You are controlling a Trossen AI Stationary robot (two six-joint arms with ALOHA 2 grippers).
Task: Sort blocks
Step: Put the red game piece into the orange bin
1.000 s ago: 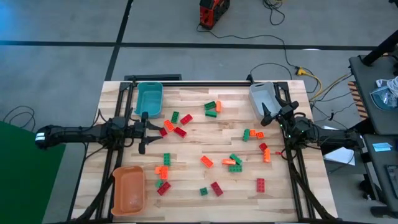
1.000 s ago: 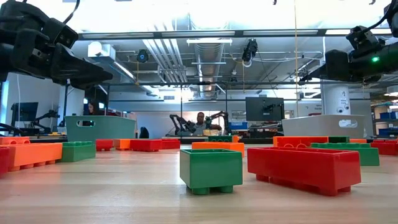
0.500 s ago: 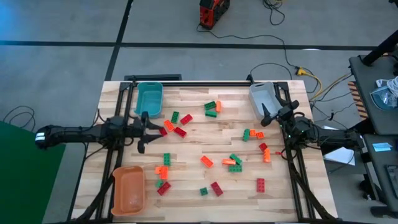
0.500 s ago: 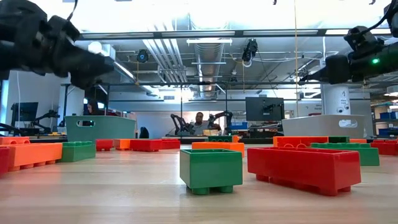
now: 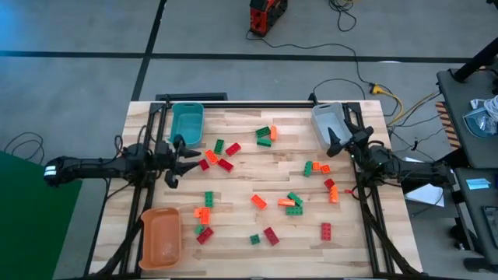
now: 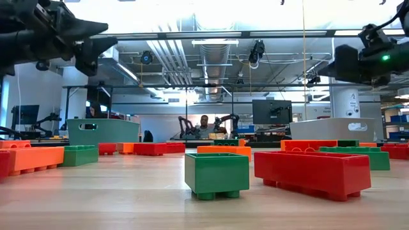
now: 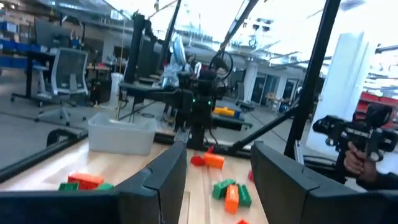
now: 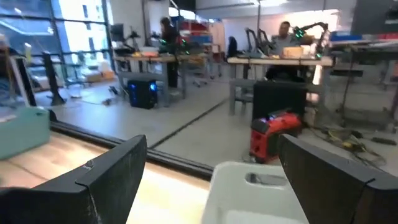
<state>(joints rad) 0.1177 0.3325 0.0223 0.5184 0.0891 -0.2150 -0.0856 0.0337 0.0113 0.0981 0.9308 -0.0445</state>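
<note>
Left tool [image 5: 173, 161] – fingers apart, empty, beside teal bin [image 5: 187, 123]; right tool [image 5: 337, 141] apart over grey bin [image 5: 327, 121]; blocks [image 5: 272, 204] scattered.

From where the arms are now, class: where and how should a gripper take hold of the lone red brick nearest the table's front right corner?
Probably from straight above. The red brick lies flat, alone on the table, its long axis running front to back. Close the fingers across its two long side faces at mid-length; nothing crowds those sides. The right gripper, open, is the nearer one.
</note>
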